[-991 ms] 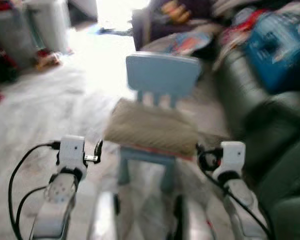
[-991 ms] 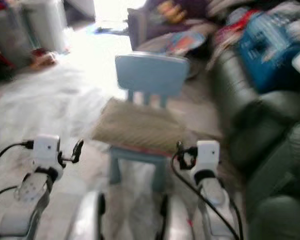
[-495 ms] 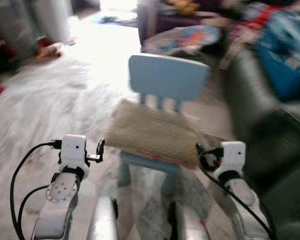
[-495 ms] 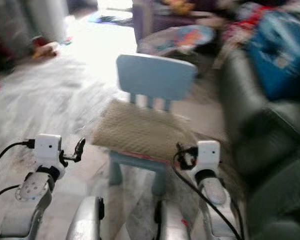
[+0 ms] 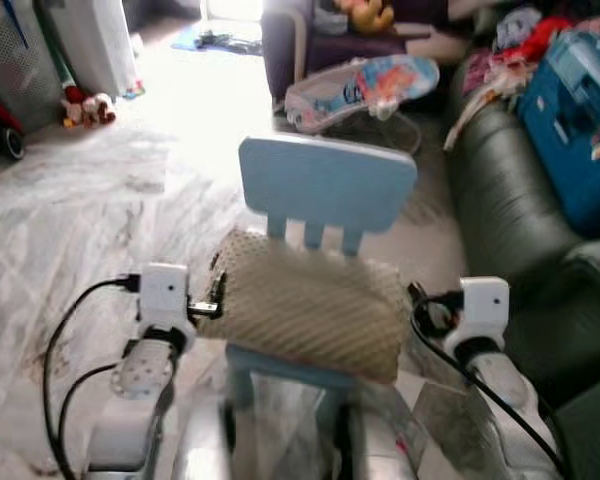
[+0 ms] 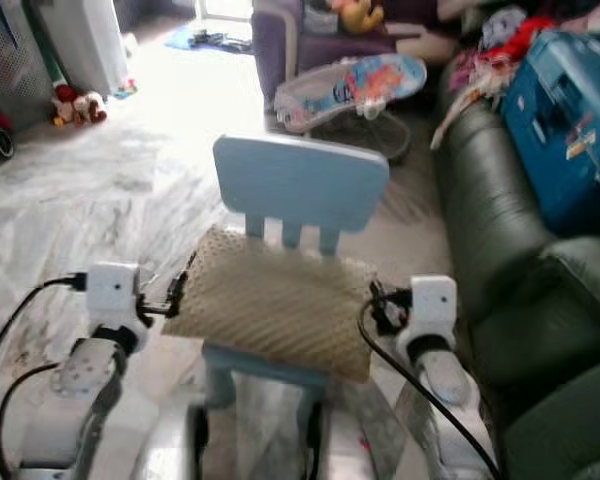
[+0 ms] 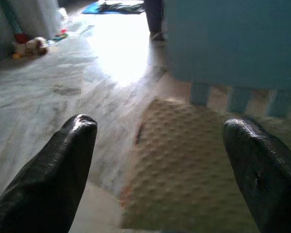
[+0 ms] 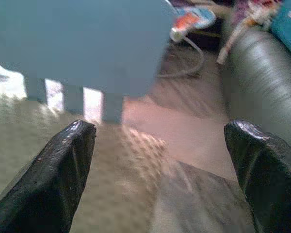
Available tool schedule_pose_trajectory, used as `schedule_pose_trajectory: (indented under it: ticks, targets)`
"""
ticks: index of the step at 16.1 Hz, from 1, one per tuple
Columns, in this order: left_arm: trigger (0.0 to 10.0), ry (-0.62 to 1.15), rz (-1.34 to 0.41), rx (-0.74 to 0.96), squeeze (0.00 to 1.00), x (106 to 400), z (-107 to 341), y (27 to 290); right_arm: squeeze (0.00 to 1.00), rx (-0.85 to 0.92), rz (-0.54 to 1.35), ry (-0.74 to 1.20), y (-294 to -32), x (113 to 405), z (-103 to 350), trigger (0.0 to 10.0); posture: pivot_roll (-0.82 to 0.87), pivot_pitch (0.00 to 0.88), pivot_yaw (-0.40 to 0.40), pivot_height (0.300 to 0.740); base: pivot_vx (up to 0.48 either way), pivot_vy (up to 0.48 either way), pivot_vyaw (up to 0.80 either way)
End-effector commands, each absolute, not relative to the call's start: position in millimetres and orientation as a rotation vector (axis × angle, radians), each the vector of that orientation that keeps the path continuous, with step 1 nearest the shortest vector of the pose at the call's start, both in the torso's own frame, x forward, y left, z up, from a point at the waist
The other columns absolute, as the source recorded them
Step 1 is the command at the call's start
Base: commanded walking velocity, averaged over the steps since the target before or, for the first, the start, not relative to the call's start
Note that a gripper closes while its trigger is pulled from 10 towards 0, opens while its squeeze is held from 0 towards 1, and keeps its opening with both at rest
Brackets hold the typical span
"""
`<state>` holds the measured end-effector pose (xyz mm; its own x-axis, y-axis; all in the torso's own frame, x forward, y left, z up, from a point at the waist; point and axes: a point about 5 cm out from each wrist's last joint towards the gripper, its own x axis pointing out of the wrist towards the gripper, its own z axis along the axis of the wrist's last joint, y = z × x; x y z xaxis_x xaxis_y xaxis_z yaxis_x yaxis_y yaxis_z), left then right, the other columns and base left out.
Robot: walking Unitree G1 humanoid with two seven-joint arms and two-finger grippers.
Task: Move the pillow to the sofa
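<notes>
Head views: beige pillow [image 5: 305,312] lies on seat of small blue chair [image 5: 327,185], dark sofa [image 5: 500,215] just to robot's right. Left gripper [image 5: 214,300] and right gripper [image 5: 417,308] flank pillow's ends.

Left wrist view: fingers [image 7: 53,179] spread wide, nothing held, pillow's corner betw. them.

Right wrist view: fingers [image 8: 48,167] likewise released, over pillow's edge.

Risk: uneven squeeze could drag pillow off or tip chair. Blue box [image 5: 580,120] sits on sofa w/ clothes.
</notes>
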<state>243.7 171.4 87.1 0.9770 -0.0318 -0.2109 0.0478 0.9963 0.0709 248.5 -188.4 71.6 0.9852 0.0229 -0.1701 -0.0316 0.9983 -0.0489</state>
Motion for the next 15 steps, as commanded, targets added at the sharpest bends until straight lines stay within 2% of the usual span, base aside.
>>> schedule_pose_trajectory:
  ticks: [1,5,9,11,15]
  targets:
    - [10.0,0.228,-0.017,0.084,0.00,241,85,179,0.00,-0.042,0.042,0.175,-182,247,70,10.0,0.05,0.046,-0.043,0.613,0.000,0.000,0.00]
    - [10.0,0.227,-0.016,0.088,0.00,243,85,177,0.00,-0.043,0.048,0.180,-181,248,70,10.0,0.05,0.047,-0.043,0.613,0.000,0.000,0.00]
    - [10.0,0.273,0.027,0.107,0.00,246,81,181,0.00,-0.044,0.055,0.183,-180,245,71,10.0,0.04,0.057,-0.041,0.568,0.000,0.000,0.00]
    - [10.0,0.291,0.009,0.057,0.00,247,80,182,0.00,-0.042,0.058,0.193,-180,246,71,10.0,0.04,0.064,-0.042,0.548,0.000,0.000,0.00]
    - [10.0,0.262,0.033,0.124,0.00,272,85,197,0.00,-0.027,0.078,0.223,-179,259,69,10.0,0.04,0.085,-0.046,0.513,0.000,0.000,0.00]
